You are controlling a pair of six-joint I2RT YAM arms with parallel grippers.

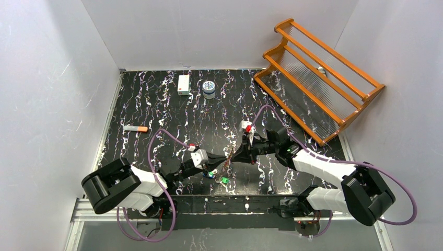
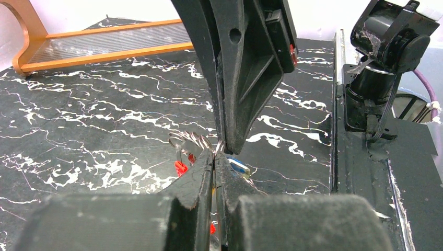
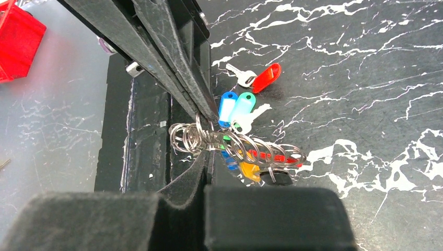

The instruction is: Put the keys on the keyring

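We find the keyring point(image 3: 235, 144) at the near middle of the tabletop point(image 1: 156, 104), held where the left fingers point(image 2: 201, 175) and right fingers point(image 3: 190, 175) meet tip to tip. Loose keys point(image 3: 237, 107) lie just beside it. Far back, a box point(image 1: 183, 84) sits left of a round container point(image 1: 209, 89). The rack point(image 1: 318, 78) stands far right, and a marker point(image 1: 136, 128) lies left.

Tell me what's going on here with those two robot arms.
The two arms meet over the middle of the table. The left hand and the right hand are both shut on the keyring. It is a bunch of silver loops carrying colour-capped keys, pinched between the two hands. A few loose keys, capped red, blue and green, lie on the table beside it, not yet threaded on.
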